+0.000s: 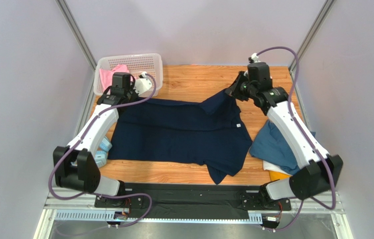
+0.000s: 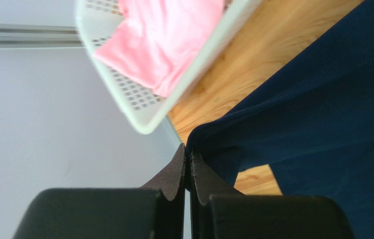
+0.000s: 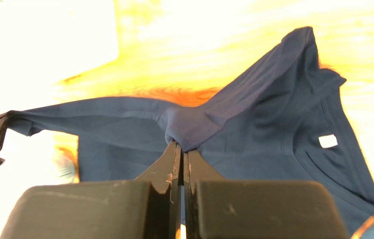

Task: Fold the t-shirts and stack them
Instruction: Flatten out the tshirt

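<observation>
Your navy t-shirt [image 1: 174, 134] lies spread across the middle of the table [image 1: 194, 79], collar to the right. Your left gripper [image 2: 188, 154] is clamped on its far-left corner and your right gripper [image 3: 181, 149] pinches bunched cloth near the far sleeve, likely to lift that edge for a fold. The white neck tag [image 3: 328, 141] shows no readable writing. The pink tee [image 1: 108, 74] sits in the basket [image 1: 154, 62].

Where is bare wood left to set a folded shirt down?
Far strip between basket and right gripper, behind the navy t-shirt; narrow near strip before its hem. Crowded: right edge, under the teal t-shirt pile.
</observation>
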Motion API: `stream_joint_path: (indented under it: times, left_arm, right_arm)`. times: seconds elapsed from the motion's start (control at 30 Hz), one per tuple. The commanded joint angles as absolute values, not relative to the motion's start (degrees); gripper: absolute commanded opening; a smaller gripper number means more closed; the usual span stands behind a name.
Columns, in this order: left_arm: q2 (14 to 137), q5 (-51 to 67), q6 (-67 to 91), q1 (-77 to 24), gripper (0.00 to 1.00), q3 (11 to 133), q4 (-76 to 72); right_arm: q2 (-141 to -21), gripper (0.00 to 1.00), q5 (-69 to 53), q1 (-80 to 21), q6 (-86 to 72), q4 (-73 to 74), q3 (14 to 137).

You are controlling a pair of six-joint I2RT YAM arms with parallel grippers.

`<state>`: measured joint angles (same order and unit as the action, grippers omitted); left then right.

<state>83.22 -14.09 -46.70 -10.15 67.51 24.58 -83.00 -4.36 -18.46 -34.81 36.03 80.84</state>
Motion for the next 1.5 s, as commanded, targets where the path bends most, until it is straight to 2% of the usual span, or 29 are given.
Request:
stream_joint_path:
  times: [0.0, 0.27, 0.47, 0.77, 1.0, 1.1, 1.27, 1.47]
  left_arm:
    - [74.6, -15.1, -49.3, -10.5, 0.00, 70.5, 25.7]
    - [63.5, -12.8, -50.1, -10.5, 0.00, 70.0, 32.8]
    - [57.9, -12.7, -49.9, -10.5, 0.00, 73.1, 35.9]
    - [52.3, -6.7, -40.3, -11.9, 0.00, 96.8, 52.7]
    - [48.4, 1.2, -33.1, -11.9, 0.00, 116.1, 70.4]
    - [47.7, 2.3, -32.1, -11.9, 0.00, 119.6, 74.9]
    - [44.1, 2.0, -33.2, -11.7, 0.00, 112.6, 74.3]
    - [41.0, -1.5, -37.4, -11.7, 0.00, 85.0, 60.9]
  right_arm:
    - [-73.5, 0.00, -2.2, -18.5, -32.8, 40.5, 82.0]
    - [-59.5, 0.00, -3.2, -18.5, -32.0, 43.5, 80.7]
    - [-54.4, 0.00, -4.8, -18.5, -30.6, 47.9, 88.7]
    - [-48.3, 0.00, -8.4, -18.5, -27.3, 51.9, 107.4]
    - [-41.8, 0.00, -10.8, -18.3, -25.8, 52.4, 112.4]
    - [-41.4, 0.00, -11.3, -17.6, -25.8, 53.5, 114.9]
    - [-42.2, 0.00, -5.8, -17.1, -24.5, 54.2, 112.4]
    - [-48.7, 0.00, 4.9, -17.3, -22.5, 49.8, 102.9]
